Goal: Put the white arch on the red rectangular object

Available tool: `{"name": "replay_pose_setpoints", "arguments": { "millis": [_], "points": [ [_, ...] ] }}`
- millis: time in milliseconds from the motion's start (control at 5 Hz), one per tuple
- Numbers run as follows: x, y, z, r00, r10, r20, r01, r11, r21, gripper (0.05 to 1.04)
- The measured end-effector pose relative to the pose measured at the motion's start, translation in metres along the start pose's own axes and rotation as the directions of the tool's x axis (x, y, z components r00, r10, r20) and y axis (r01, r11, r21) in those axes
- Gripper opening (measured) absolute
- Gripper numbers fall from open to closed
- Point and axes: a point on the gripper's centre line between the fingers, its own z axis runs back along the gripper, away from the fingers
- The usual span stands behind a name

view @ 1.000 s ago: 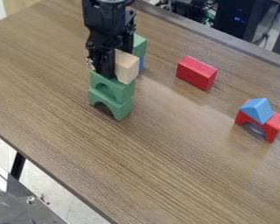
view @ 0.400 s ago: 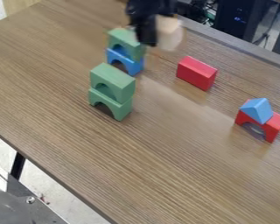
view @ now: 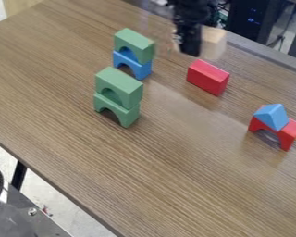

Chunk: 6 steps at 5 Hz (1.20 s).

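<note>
The gripper (view: 195, 45) hangs near the top of the camera view, above and behind the red rectangular block (view: 207, 77). It is shut on a pale wood-coloured block (view: 212, 42), the whitish piece, which shows on the right side of the black fingers and is blurred. Whether that piece has an arch cut-out cannot be told. The pale block appears held up in the air, apart from the red block. The red block lies on the table, its long top face bare.
Two green arches (view: 119, 86) are stacked at centre left. Behind them a green arch (view: 134, 44) rests on a blue arch (view: 132, 64). At the right, a blue triangle (view: 272, 116) sits on a red arch (view: 286, 133). The table's back edge (view: 262, 54) runs behind the red block.
The gripper has lifted the pale block off the stacked green arches and carried it to the right and back, near the red block. The other blocks have not moved.
</note>
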Motion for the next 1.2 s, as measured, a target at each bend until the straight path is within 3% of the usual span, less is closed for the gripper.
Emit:
{"name": "replay_pose_setpoints", "arguments": {
  "millis": [400,1200],
  "points": [
    [-0.005,-0.012,-0.026,1.000,-0.019,0.022,0.019,1.000,0.021,0.593],
    [-0.006,-0.026,-0.039,0.998,-0.052,0.031,0.051,0.998,0.036,0.593]
  ]
}}
